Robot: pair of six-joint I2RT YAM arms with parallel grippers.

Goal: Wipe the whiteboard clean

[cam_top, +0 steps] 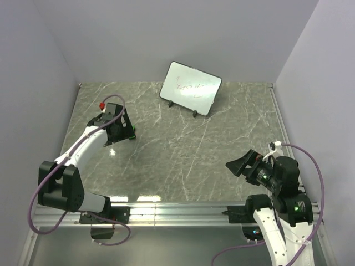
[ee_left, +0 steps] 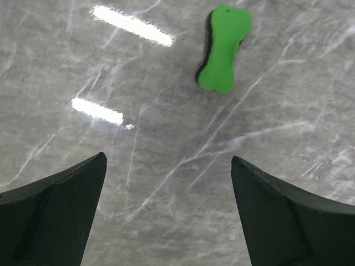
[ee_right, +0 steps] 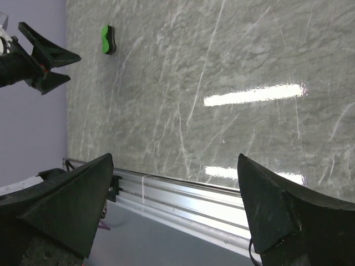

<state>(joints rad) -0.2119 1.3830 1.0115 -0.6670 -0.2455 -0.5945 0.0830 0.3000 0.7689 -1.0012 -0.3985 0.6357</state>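
1. Where the two arms are bolted to a metal rail (cam_top: 177,210) at the near edge, I see a grey marbled table (cam_top: 183,149) running back to a pale wall.
2. Nearest to me on the right side, the right gripper (cam_top: 233,165) sits close to the rail, pointing left across the table. From its wrist camera the right gripper's (ee_right: 175,158) two dark fingers are spread wide, with the table's edge and the metal rail between them. It holds nothing.
3. Farther in and on the left side, the left gripper (cam_top: 125,131) reaches down toward the table. Its own camera shows the left gripper (ee_left: 168,159) with jaws wide apart and empty, and marbled surface fills the gap.
4. Just beyond those fingers, a small green bone-shaped eraser (ee_left: 223,49) with a dark layer lies on the table. It is apart from both fingertips. The right wrist camera sees the same eraser (ee_right: 107,39) near the table's left edge, close to the left gripper (ee_right: 70,66).
5. Farthest back, the whiteboard (cam_top: 191,87) stands near the far wall, a little right of centre. It is propped on little black feet and bears faint red scribbles. It is well apart from both grippers and from the eraser.
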